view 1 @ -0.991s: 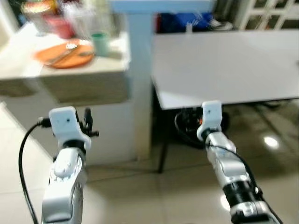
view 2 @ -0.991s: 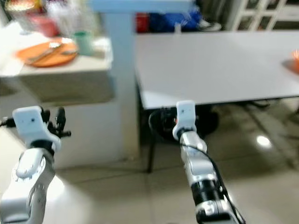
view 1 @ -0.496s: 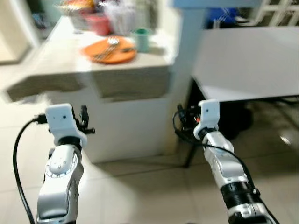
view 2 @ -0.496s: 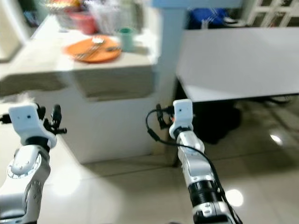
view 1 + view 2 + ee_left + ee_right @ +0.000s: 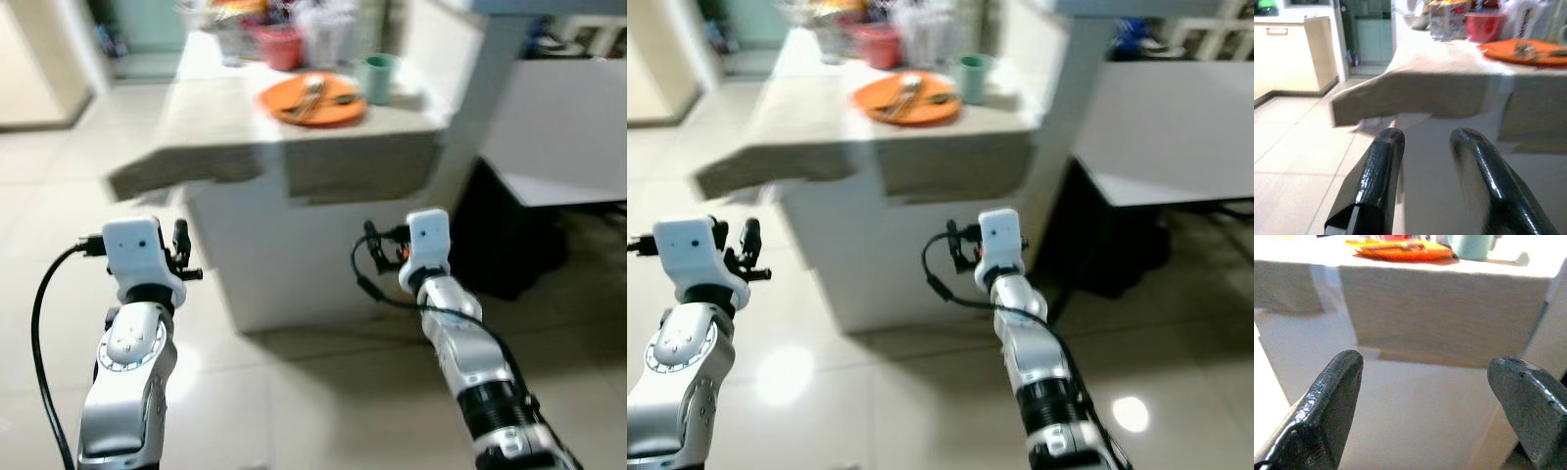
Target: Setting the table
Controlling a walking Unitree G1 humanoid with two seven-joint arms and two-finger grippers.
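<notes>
Facing counter: orange plate well above, beyond both hands.

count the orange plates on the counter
1. The orange plate sits on the counter with cutlery lying on it, beside a green cup. Blurred clutter behind it, including a red bowl, could hide more.

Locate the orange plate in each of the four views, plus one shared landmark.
Left eye: orange plate upper centre, on the counter.
Right eye: upper centre, slightly further left.
Left wrist: upper right edge, beyond the left tool.
Right wrist: top edge, beyond the right tool.
Shared landmark: green cup beside the plate, toward the robot's right.
</notes>
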